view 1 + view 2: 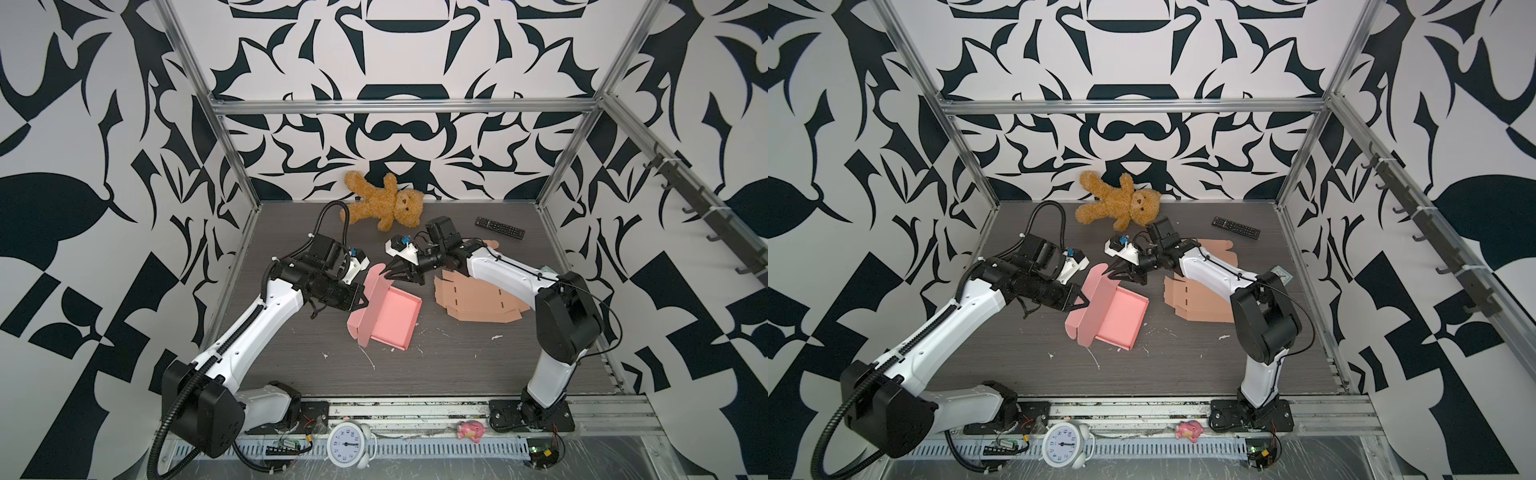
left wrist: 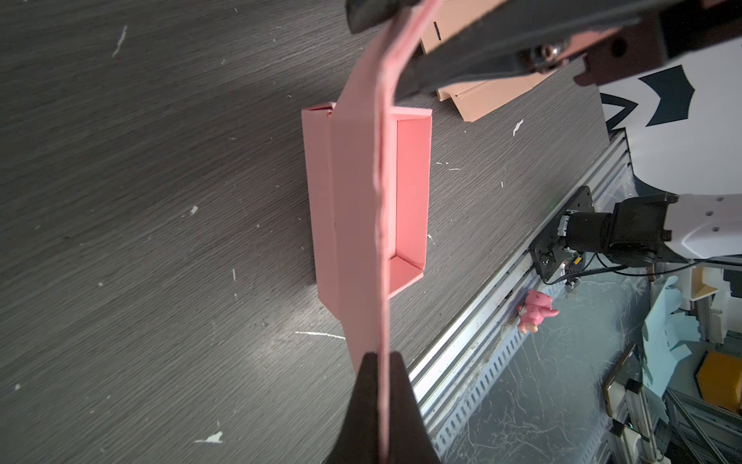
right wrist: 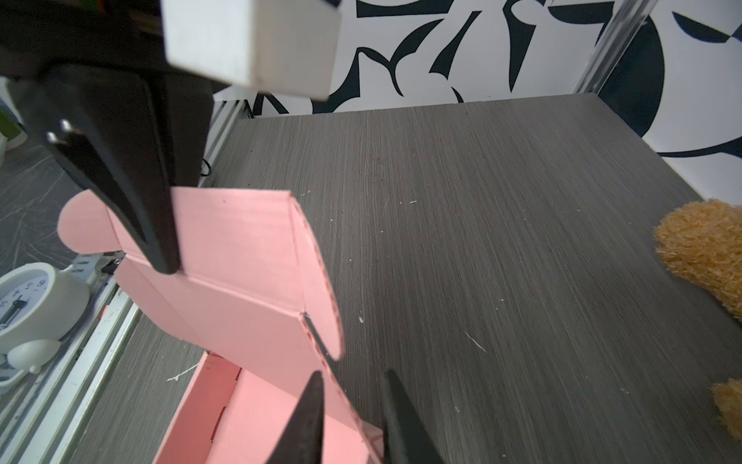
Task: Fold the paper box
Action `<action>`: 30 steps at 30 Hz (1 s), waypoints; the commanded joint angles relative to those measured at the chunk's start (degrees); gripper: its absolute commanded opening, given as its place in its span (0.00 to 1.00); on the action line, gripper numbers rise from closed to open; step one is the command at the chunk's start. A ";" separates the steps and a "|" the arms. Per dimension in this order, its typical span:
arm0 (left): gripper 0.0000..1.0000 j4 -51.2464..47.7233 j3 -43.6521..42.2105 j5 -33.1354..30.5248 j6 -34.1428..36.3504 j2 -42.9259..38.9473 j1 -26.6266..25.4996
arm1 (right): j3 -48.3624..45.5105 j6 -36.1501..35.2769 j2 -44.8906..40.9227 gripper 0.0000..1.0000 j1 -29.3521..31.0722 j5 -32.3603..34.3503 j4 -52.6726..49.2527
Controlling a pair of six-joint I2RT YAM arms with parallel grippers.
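The pink paper box (image 1: 392,318) (image 1: 1121,318) lies mid-table as an open tray with its lid flap (image 1: 376,289) raised on the left side. My left gripper (image 1: 365,300) (image 2: 383,355) is shut on that flap's edge, the pink sheet (image 2: 357,201) pinched between its black fingers. My right gripper (image 1: 388,272) (image 3: 353,373) is at the flap's far end, open with a narrow gap. The flap's side edge (image 3: 317,281) runs between its fingertips. In the right wrist view the tray floor (image 3: 241,422) shows under the flap.
A flat tan cardboard blank (image 1: 478,299) lies right of the box, under my right arm. A teddy bear (image 1: 386,203) and a black remote (image 1: 500,227) sit at the back. A white clock (image 1: 347,444) and a pink toy (image 1: 471,430) rest on the front rail.
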 commanded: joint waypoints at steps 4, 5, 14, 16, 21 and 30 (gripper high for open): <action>0.04 -1.60 1.18 -0.69 1.38 2.39 -0.22 | 0.52 -1.61 -2.16 0.12 0.30 -0.45 -0.69; 0.04 -1.61 1.26 -0.78 1.38 2.47 -0.21 | 0.53 -1.60 -2.15 0.11 0.33 -0.24 -0.77; 0.05 -1.60 1.27 -2.39 1.51 2.56 -0.19 | 0.35 -2.45 -2.94 0.00 0.36 1.19 -1.98; 0.05 -1.54 1.16 -3.16 1.38 2.50 -0.18 | 0.11 -2.42 -3.45 0.00 0.31 1.87 -2.48; 0.34 -0.43 0.16 -5.80 0.74 2.05 -0.22 | -2.95 3.44 -4.83 0.00 0.33 5.62 3.14; 0.72 3.34 -4.17 -8.44 -3.72 1.08 -0.13 | -13.10 18.52 -10.09 0.00 0.82 16.47 14.43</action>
